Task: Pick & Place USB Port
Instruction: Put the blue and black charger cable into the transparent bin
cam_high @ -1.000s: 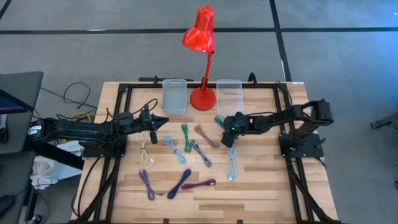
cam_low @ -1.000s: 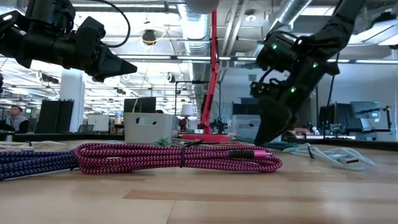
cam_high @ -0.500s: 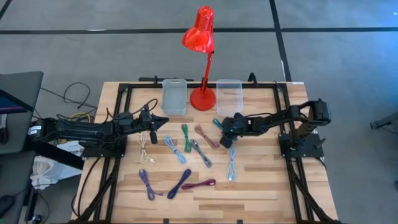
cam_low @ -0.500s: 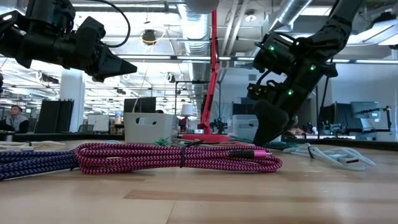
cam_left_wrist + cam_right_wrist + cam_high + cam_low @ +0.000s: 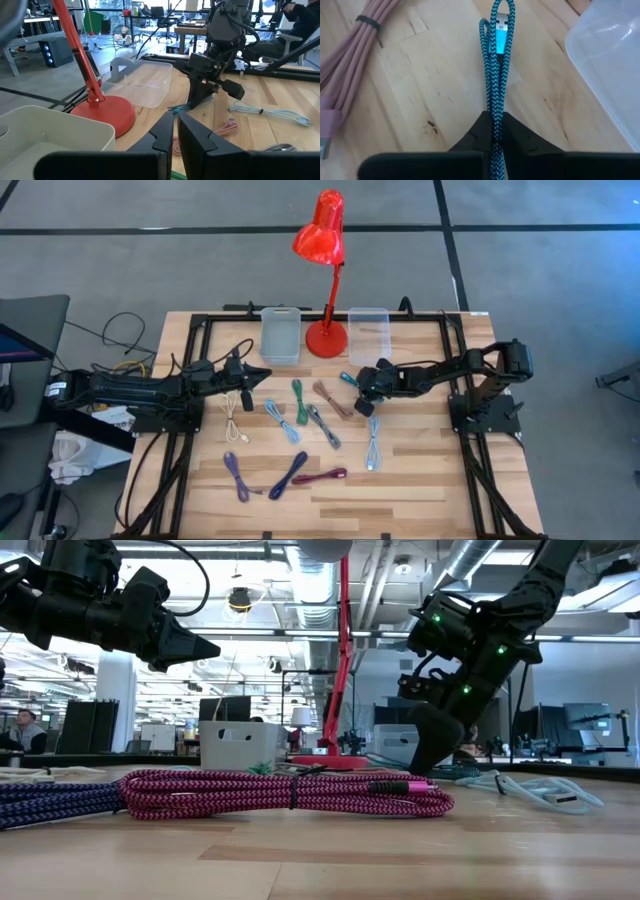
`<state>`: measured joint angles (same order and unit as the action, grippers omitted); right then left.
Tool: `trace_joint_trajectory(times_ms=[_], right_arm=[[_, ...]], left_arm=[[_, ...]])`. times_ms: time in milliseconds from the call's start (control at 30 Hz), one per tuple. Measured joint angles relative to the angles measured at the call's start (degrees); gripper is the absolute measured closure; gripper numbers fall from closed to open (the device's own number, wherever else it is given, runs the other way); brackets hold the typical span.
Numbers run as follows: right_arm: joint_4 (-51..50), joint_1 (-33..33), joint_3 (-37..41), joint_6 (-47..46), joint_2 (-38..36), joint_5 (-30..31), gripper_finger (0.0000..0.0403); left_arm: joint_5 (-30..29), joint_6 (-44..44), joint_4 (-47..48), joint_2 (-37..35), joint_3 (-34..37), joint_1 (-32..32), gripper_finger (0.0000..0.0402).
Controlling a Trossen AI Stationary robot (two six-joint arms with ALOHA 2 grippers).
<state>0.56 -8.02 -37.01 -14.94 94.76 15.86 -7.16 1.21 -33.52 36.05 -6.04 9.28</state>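
Note:
A teal braided USB cable, bundled in a narrow loop with its plug at the far end, lies on the wood near the clear bin. My right gripper is shut on it and shows in the high view at the table's middle right. My left gripper hangs shut above the table's left half, beside the grey bin, with nothing between its fingers. Several other bundled cables lie on the table in front of both arms. My right gripper pinches the teal cable's doubled strands between its two fingers, around the middle of the bundle. The fingers slant down from the table's right, and the cable runs out ahead along them. The looped plug end lies on the wood.
A red desk lamp stands between the two bins at the far edge. A pink cable lies just left of my right gripper. Green, light blue, magenta and purple cables are spread toward the near edge.
My right gripper has shifted a little toward the table's left and has shut on the teal cable. The left arm has kept still.

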Motion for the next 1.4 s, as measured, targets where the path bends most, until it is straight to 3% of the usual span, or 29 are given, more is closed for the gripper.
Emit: trace_joint_trajectory(times_ms=[233,533,800,1400], right_arm=[[-0.61,0.47,0.36,1.79,-3.64,-0.83,0.0393],[-0.27,-0.11,0.3,3.45,-15.39,-0.79,0.0394],[-0.26,-4.45,0.19,6.42,-24.18,1.62,0.0394],[5.29,-19.78,-0.05,12.36,-24.16,0.68,0.0394]], left_arm=[[0.0,0.0,0.02,0.0,0.0,0.0,0.0376],[-0.02,0.0,0.02,0.0,0.0,0.0,0.0376],[-0.02,0.0,0.02,0.0,0.02,0.0,0.0376],[-0.02,-0.02,0.0,0.0,0.02,0.0,0.0376]])
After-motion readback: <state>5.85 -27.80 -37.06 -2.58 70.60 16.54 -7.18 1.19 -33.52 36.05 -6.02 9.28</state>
